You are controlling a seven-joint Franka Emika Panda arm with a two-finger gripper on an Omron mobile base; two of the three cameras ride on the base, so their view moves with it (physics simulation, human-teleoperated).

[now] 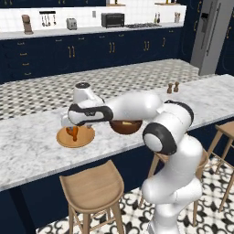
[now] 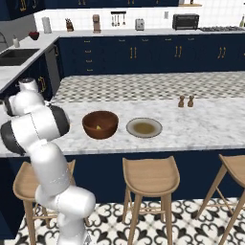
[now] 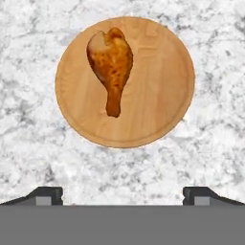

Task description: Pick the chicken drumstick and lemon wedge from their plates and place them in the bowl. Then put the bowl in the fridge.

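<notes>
The orange-brown chicken drumstick [image 3: 111,62] lies on the tan wooden plate [image 3: 158,95], meaty end away from the fingertips. My gripper [image 3: 122,197] hangs open above the plate's near edge, apart from the drumstick, with nothing between its fingers [image 3: 45,195]. From the left base view the gripper [image 1: 68,124] points down over this plate [image 1: 87,138] and drumstick [image 1: 73,132]. The dark wooden bowl [image 2: 100,124] stands beside it with the tiny lemon wedge [image 2: 98,127] inside. An empty grey-olive plate [image 2: 144,128] sits right of the bowl. The steel fridge [image 1: 208,34] stands far back right.
Two small shakers [image 2: 185,101] stand on the marble counter [image 2: 206,124] toward the back right. Wooden stools [image 2: 150,177] line the counter's front edge below. My arm partly covers the bowl [image 1: 125,127] in the left base view.
</notes>
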